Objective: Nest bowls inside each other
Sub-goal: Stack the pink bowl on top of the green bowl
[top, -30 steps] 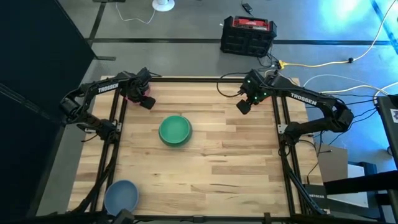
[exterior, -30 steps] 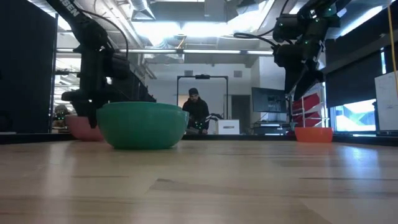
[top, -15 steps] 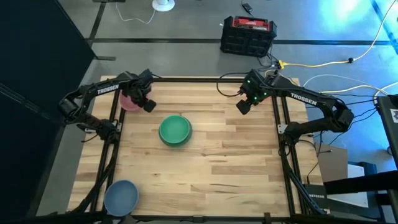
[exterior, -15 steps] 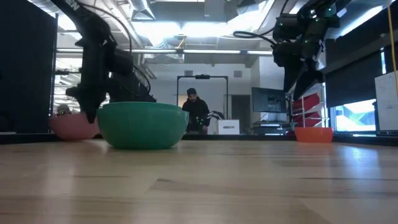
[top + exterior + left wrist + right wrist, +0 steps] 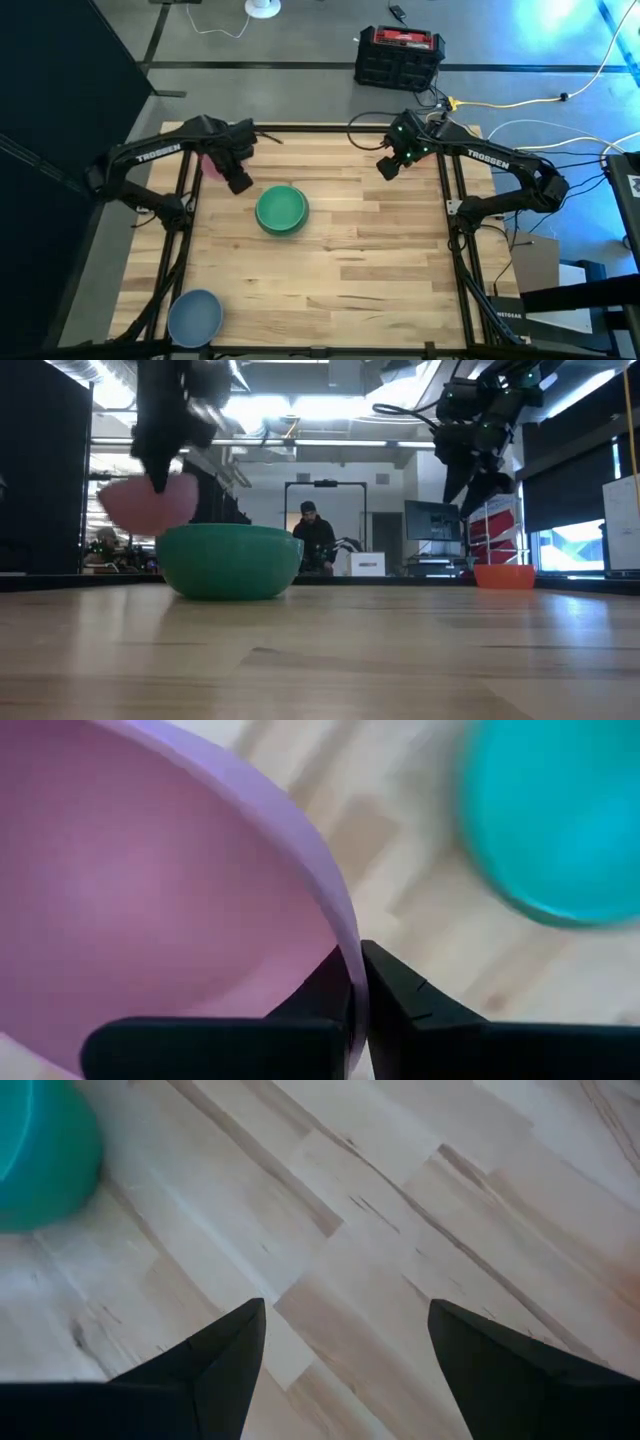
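My left gripper (image 5: 238,178) is shut on a pink bowl (image 5: 212,163) and holds it in the air at the table's far left, just left of a green bowl (image 5: 281,210) that rests on its base mid-table. In the low view the pink bowl (image 5: 150,503) hangs above the green bowl's (image 5: 230,560) rim height. A light blue bowl (image 5: 195,315) sits at the near left corner. An orange-red bowl (image 5: 504,575) stands at the far right. My right gripper (image 5: 388,167) hovers open over the far right of the table, touching nothing. My left gripper pinches the pink bowl's rim (image 5: 345,955) on the side toward the green bowl, one finger (image 5: 310,1005) inside the bowl and one finger (image 5: 400,1000) outside. The fingers point down from above. The bowl hangs lifted clear of the table, slightly tilted.
Bare wooden tabletop (image 5: 380,250) stretches across the near and right parts. Black frame rails (image 5: 455,260) run along the left and right sides. A person (image 5: 316,540) stands far back in the room beyond the table.
My left gripper has risen and gone toward the green bowl, turning about its own axis. The pink bowl, which stood on the table a second ago, first slid a little and is now lifted clear. My right gripper has kept its place.
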